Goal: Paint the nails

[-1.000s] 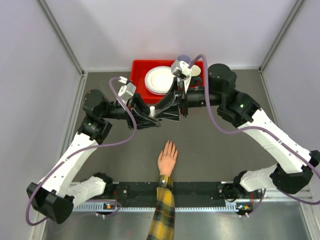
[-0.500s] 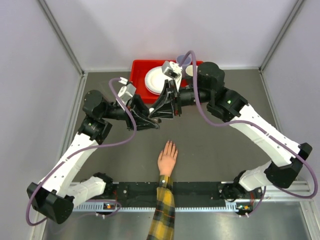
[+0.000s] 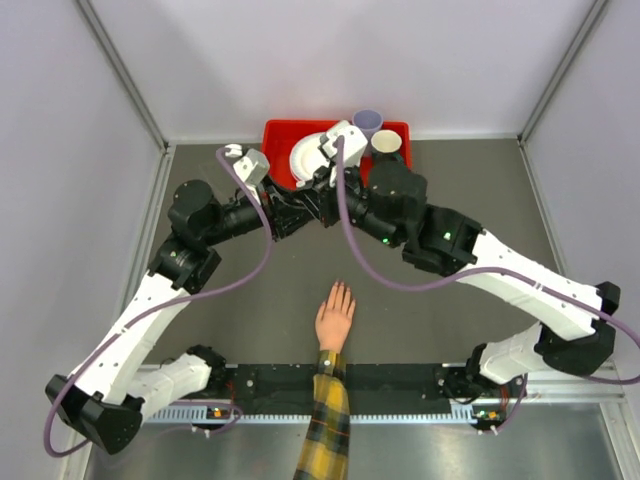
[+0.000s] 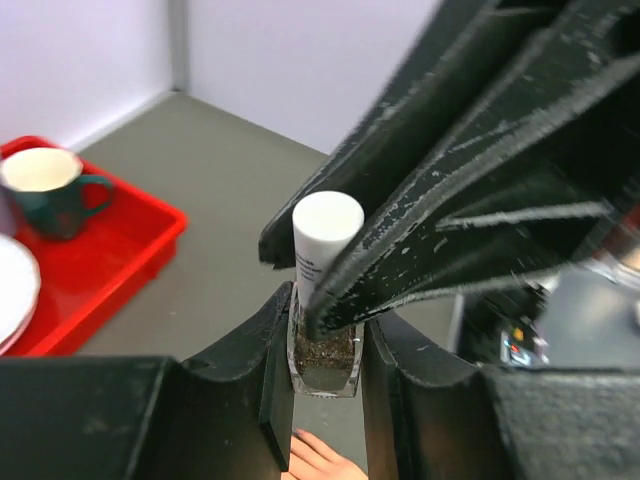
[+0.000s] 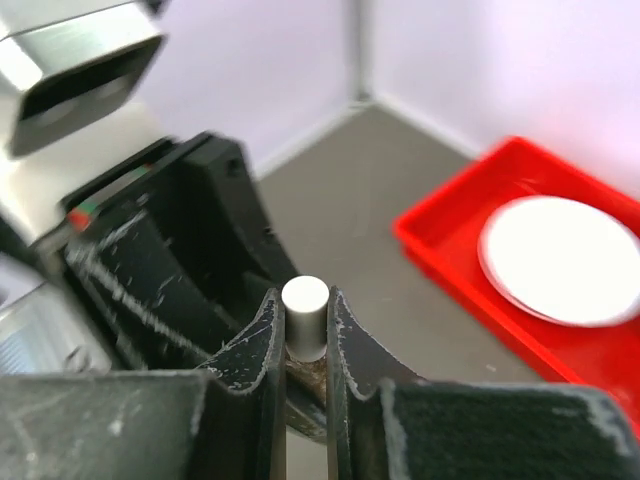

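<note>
Two grippers are sharing the bottle [image 4: 322, 365]: left gripper [image 4: 325, 335] clamping its body, right gripper [image 5: 300, 330], wider a second ago, seemingly pinching the pale cap [image 5: 304, 310] for unscrewing; the nails [image 3: 341, 288] are lying well apart.

Two arms over the worktop [image 3: 420, 320] by a red tray [image 3: 268, 150]
The left arm [image 3: 150, 300] and right arm [image 3: 530, 285] meet just in front of the tray with a white plate [image 3: 303, 158]; a hand [image 3: 335, 320] in a plaid sleeve lies flat, well apart.

Glossy plastic tray [image 3: 277, 148], clear bottle [image 4: 323, 362], matt cap [image 4: 327, 226]
</note>
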Motion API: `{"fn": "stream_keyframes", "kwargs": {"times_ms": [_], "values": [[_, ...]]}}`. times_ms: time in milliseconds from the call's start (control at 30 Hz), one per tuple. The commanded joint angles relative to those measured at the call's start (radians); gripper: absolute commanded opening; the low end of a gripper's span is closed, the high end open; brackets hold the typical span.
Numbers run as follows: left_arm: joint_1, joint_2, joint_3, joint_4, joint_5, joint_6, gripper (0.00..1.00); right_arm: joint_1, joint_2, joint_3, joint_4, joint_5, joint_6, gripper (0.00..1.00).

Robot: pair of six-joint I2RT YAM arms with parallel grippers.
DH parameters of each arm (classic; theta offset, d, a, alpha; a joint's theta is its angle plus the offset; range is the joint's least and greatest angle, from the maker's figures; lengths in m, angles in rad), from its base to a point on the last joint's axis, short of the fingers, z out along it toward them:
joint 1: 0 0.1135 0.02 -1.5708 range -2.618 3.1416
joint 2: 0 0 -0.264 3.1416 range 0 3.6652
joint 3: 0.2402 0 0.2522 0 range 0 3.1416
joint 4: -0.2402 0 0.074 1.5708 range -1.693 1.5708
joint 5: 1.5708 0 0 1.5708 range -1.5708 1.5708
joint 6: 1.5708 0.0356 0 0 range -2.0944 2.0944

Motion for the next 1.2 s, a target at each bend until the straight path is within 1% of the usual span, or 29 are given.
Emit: {"fn": "stream_keyframes", "kwargs": {"times_ms": [0, 67, 100, 133, 167, 200, 233, 267, 300, 333, 367, 400, 433, 467, 500, 533, 567, 600, 667, 700, 833, 867, 1000, 1167], "values": [[0.027, 0.036, -0.001, 0.136, -0.442, -0.003, 0.0, 0.084, 0.044, 0.083, -0.169, 0.488, 0.084, 0.0], [0.028, 0.064, 0.011, 0.153, -0.374, -0.011, 0.0, 0.086, 0.037, 0.101, -0.178, 0.46, 0.087, 0.01], [0.027, 0.073, 0.019, 0.146, -0.344, -0.008, 0.0, 0.084, 0.031, 0.103, -0.179, 0.416, 0.084, 0.08], [0.027, 0.079, 0.031, 0.133, -0.284, -0.005, 0.0, 0.075, 0.026, 0.112, -0.178, 0.384, 0.078, 0.27], [0.027, 0.082, 0.03, 0.12, -0.246, -0.002, 0.0, 0.07, 0.018, 0.115, -0.181, 0.351, 0.067, 0.37], [0.028, 0.079, 0.025, 0.11, -0.215, 0.006, 0.0, 0.06, 0.002, 0.121, -0.19, 0.271, 0.063, 0.44], [0.028, 0.076, 0.02, 0.101, -0.145, 0.014, 0.0, 0.028, -0.008, 0.124, -0.197, 0.211, 0.059, 0.52], [0.027, 0.068, 0.019, 0.075, -0.104, 0.036, 0.0, 0.012, -0.02, 0.124, -0.199, 0.155, 0.061, 0.54], [0.027, 0.064, 0.016, 0.058, -0.068, 0.052, 0.0, -0.008, -0.049, 0.115, -0.201, 0.052, 0.066, 0.56], [0.027, 0.056, 0.013, 0.048, -0.019, 0.064, 0.0, -0.049, -0.064, 0.109, -0.196, 0.0, 0.069, 0.58], [0.028, 0.042, 0.013, 0.022, 0.068, 0.087, 0.0, -0.066, -0.08, 0.104, -0.193, -0.044, 0.061, 0.6], [0.028, 0.035, 0.013, 0.014, 0.124, 0.096, 0.0, -0.086, -0.104, 0.091, -0.193, -0.137, 0.053, 0.61], [0.028, 0.032, 0.013, 0.009, 0.173, 0.101, 0.0, -0.106, -0.115, 0.084, -0.188, -0.199, 0.046, 0.61], [0.028, 0.022, 0.011, 0.011, 0.281, 0.1, 0.0, -0.161, -0.123, 0.074, -0.182, -0.345, 0.038, 0.61], [0.028, 0.018, 0.008, 0.027, 0.333, 0.09, 0.0, -0.189, -0.134, 0.055, -0.175, -0.426, 0.036, 0.59], [0.028, 0.012, 0.001, 0.058, 0.385, 0.071, 0.0, -0.236, -0.137, 0.048, -0.153, -0.504, 0.036, 0.53], [0.028, 0.012, -0.007, 0.101, 0.502, 0.001, 0.0, -0.252, -0.14, 0.038, -0.135, -0.635, 0.033, 0.53], [0.028, 0.012, -0.019, 0.197, 0.534, -0.043, 0.0, -0.262, -0.144, 0.014, -0.118, -0.688, 0.033, 0.51], [0.027, 0.009, -0.029, 0.26, 0.592, -0.127, 0.0, -0.285, -0.144, -0.011, -0.058, -0.806, 0.035, 0.51], [0.027, 0.007, -0.027, 0.286, 0.605, -0.138, 0.0, -0.285, -0.14, -0.012, -0.041, -0.834, 0.038, 0.52], [0.027, 0.01, -0.023, 0.282, 0.611, -0.15, 0.0, -0.289, -0.097, -0.014, 0.063, -0.957, 0.111, 0.51], [0.027, 0.009, -0.023, 0.282, 0.614, -0.158, 0.0, -0.29, -0.082, -0.014, 0.112, -0.997, 0.128, 0.5], [0.027, 0.001, -0.03, 0.285, 0.597, -0.157, 0.0, -0.289, -0.043, 0.003, 0.164, -1.06, 0.174, 0.4], [0.028, 0.008, -0.033, 0.299, 0.589, -0.16, 0.0, -0.29, -0.017, -0.027, 0.22, -1.124, 0.216, 0.41]]}}
